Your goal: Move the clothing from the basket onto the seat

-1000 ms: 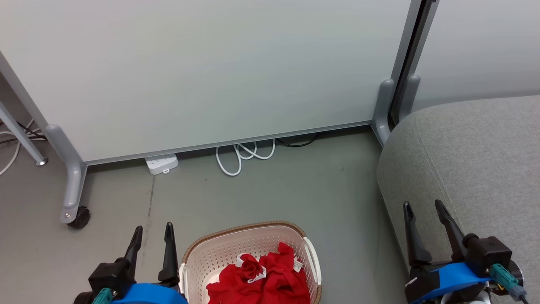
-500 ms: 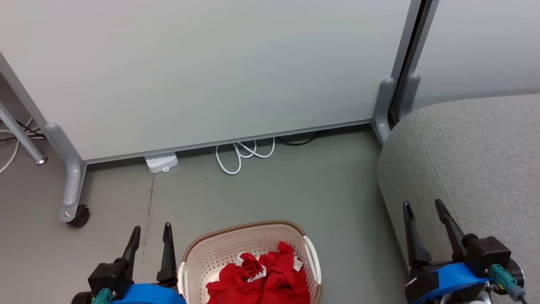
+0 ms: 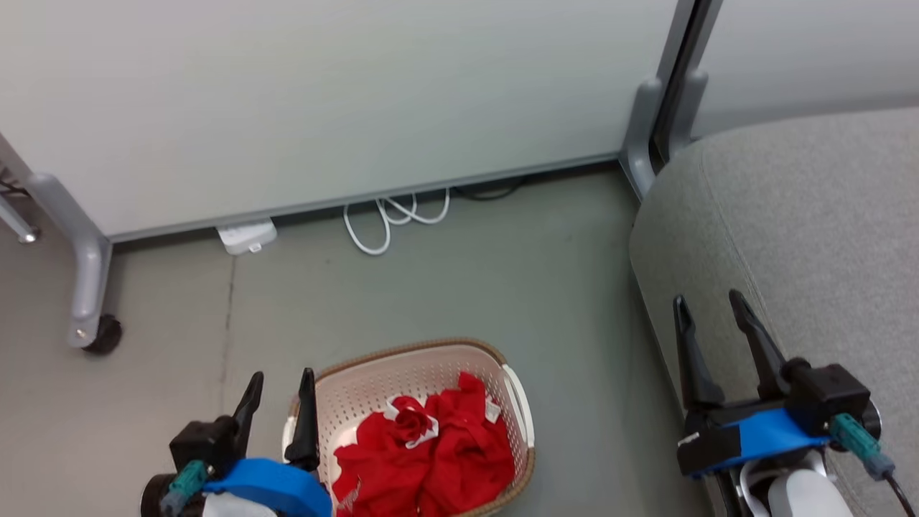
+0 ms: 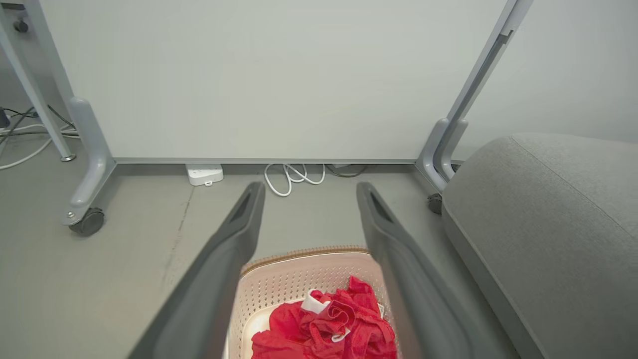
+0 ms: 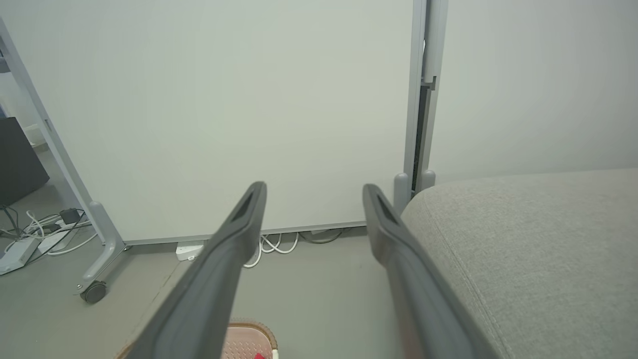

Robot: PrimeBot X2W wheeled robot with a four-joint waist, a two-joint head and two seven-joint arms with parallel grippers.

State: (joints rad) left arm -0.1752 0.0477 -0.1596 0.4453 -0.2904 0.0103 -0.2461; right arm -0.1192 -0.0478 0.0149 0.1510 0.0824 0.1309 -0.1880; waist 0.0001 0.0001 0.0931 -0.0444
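We are at the very start of the job: no garment lies on the seat, and the whole load waits to be moved. The soft red jersey-like clothing (image 3: 423, 459) with its white trim lies bunched in one heap inside the cream-white perforated plastic basket (image 3: 373, 391) with the brown woven-look rim. The basket stands on the grey floor (image 3: 445, 287) close in front of us. The large grey woven-fabric seat (image 3: 811, 215) rises to our right, apart from the basket, with a strip of floor between them.

Our left claw (image 3: 282, 373) hangs just beside the basket's left rim, its two dark fingers spread apart and gripping nothing. In the left wrist view the clothing (image 4: 329, 324) lies below and between the fingers (image 4: 234, 239), untouched. Our right claw (image 3: 706, 296) hovers by the near edge of the seat, likewise parted and empty.

So, as we judge it, every step is left to do — reach down into the heap, close on a garment, lift it clear of the rim, carry it to the seat and let go, then repeat until the basket is empty. We cannot tell from the tangle how many pieces there are.
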